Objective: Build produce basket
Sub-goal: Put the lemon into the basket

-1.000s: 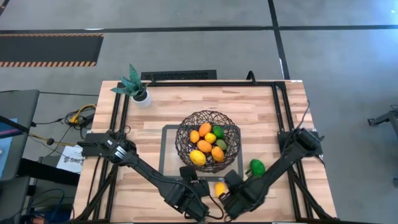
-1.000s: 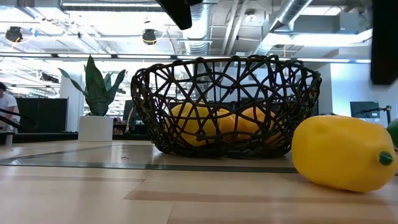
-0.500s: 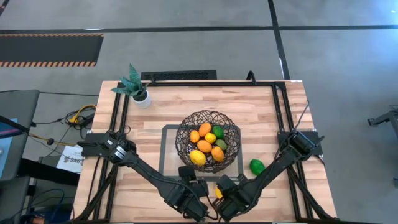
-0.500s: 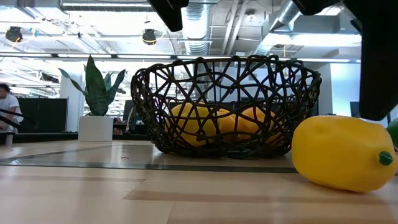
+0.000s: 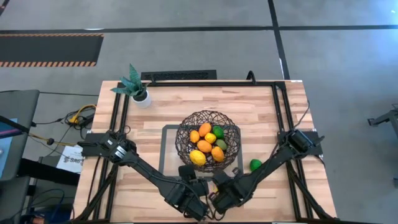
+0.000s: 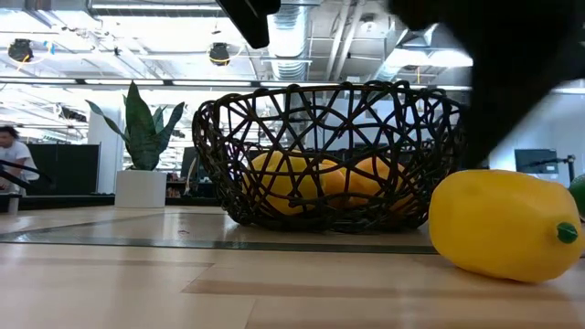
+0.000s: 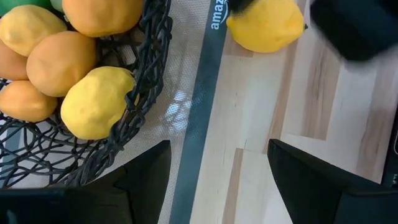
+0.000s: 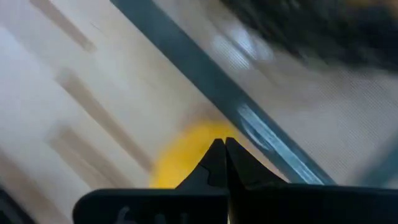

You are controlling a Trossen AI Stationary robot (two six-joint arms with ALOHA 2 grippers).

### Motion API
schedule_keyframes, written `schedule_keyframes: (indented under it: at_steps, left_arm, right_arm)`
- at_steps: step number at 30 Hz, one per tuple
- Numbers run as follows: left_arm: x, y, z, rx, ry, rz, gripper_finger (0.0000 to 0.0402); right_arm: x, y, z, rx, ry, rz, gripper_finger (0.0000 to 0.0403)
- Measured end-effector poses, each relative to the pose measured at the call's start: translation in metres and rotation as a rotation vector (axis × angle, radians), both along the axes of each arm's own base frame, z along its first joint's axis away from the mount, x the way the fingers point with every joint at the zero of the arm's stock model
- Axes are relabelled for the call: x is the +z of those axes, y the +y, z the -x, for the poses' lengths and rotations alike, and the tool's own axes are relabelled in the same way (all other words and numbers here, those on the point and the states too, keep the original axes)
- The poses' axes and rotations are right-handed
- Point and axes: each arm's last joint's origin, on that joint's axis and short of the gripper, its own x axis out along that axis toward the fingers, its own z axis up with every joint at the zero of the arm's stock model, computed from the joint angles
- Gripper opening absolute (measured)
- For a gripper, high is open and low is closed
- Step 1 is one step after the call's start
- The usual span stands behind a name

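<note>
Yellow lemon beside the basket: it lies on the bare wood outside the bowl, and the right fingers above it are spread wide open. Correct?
Not quite. The right gripper has its fingers pressed together, not spread; the right wrist view shows it. The rest holds: the yellow lemon lies on the wood outside the basket.

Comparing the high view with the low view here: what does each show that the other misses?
Only the high view shows both arms whole and the right gripper over the spot where the loose lemon lies. Only the low view shows that yellow lemon plainly, resting on the wood outside the basket. Both show the basket with fruit inside and the potted plant.
</note>
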Motion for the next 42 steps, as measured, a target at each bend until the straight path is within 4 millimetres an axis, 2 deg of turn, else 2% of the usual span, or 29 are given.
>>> schedule_keyframes:
  at_steps: [3,6,10,14,17,23,28,32,35,39,42]
  left_arm:
    - [0.0,0.0,0.0,0.001,-0.001,0.0,0.0255]
    - [0.0,0.001,-0.001,0.007,-0.003,0.002,0.0255]
    - [0.0,0.003,-0.002,0.02,-0.005,0.006,0.0255]
    - [0.0,0.003,-0.002,0.021,-0.004,0.007,0.0255]
    - [0.0,0.003,-0.002,0.022,-0.002,0.008,0.0255]
    - [0.0,0.003,0.0,0.023,0.022,0.014,0.0255]
    - [0.0,0.003,0.0,0.031,0.021,0.017,0.0255]
    - [0.0,0.003,0.0,0.031,0.02,0.016,0.0255]
    - [-0.001,0.003,0.0,-0.012,0.032,0.002,0.0255]
    - [0.0,0.001,-0.003,-0.208,0.05,-0.049,0.0255]
    - [0.0,-0.002,-0.011,-0.349,0.015,-0.038,0.0255]
  right_arm:
    - [-0.002,0.008,0.019,-0.01,0.106,0.013,0.0]
    - [-0.004,0.018,0.03,-0.03,0.121,0.005,0.0]
    - [-0.02,0.024,0.035,-0.082,0.059,-0.018,0.0]
    - [-0.033,0.021,0.036,-0.122,0.02,-0.022,0.0]
    - [-0.037,0.016,0.033,-0.14,-0.006,-0.016,0.0]
    - [-0.038,0.007,0.011,-0.172,-0.166,-0.024,0.0]
    - [-0.035,0.002,-0.006,-0.114,-0.247,-0.057,0.0]
    - [-0.032,0.001,-0.01,-0.081,-0.244,-0.075,0.0]
    - [-0.016,0.005,-0.001,-0.032,-0.199,-0.09,0.0001]
    - [0.024,0.011,0.018,0.049,-0.187,-0.098,0.0005]
    - [0.059,0.006,0.041,0.086,-0.168,-0.077,0.0005]
